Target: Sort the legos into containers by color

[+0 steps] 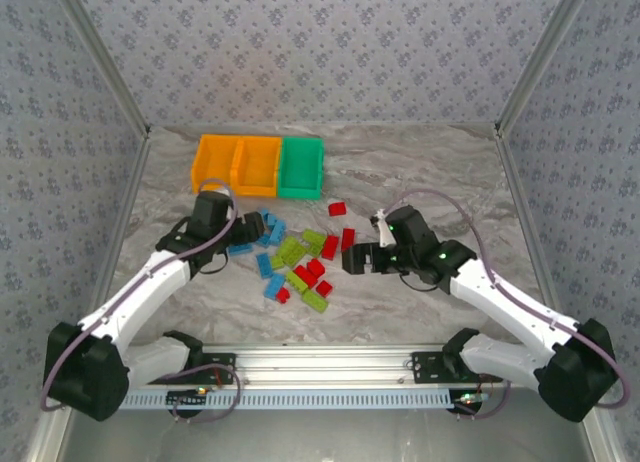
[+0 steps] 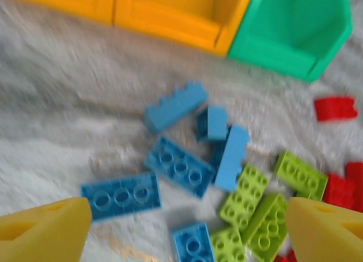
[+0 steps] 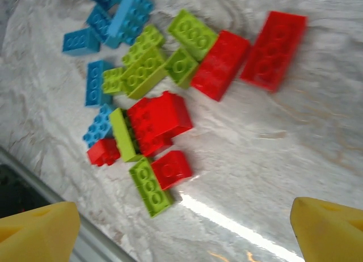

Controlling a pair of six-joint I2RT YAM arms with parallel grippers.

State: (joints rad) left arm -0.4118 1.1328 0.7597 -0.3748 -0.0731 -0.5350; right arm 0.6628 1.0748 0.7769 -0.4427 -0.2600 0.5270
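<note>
Stage: pre-grasp, no brick binned yet. Legos [image 1: 297, 259] heaped centre, bin row [image 1: 258, 189] at 11 o'clock. Left gripper [image 2: 187, 219] over blue bricks [image 2: 178, 165], right gripper [image 3: 184, 216] beside red bricks [image 3: 159, 123]; fingers apart, empty. Next: lower, clamp one.

Both arms [image 1: 150, 282] have white links [image 1: 500, 297], black joints [image 1: 85, 367], greyish looping cables [image 1: 440, 192] and yellow gripper fingertips [image 2: 39, 231].

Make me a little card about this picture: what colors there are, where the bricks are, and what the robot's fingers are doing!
bins: two orange bins, one green bin, joined in a row
bricks: blue bricks, lime bricks, red bricks, loose on the table
stray: lone red brick near the green bin
left fingers: open, over blue bricks, empty
right fingers: open, by red bricks, empty
</note>
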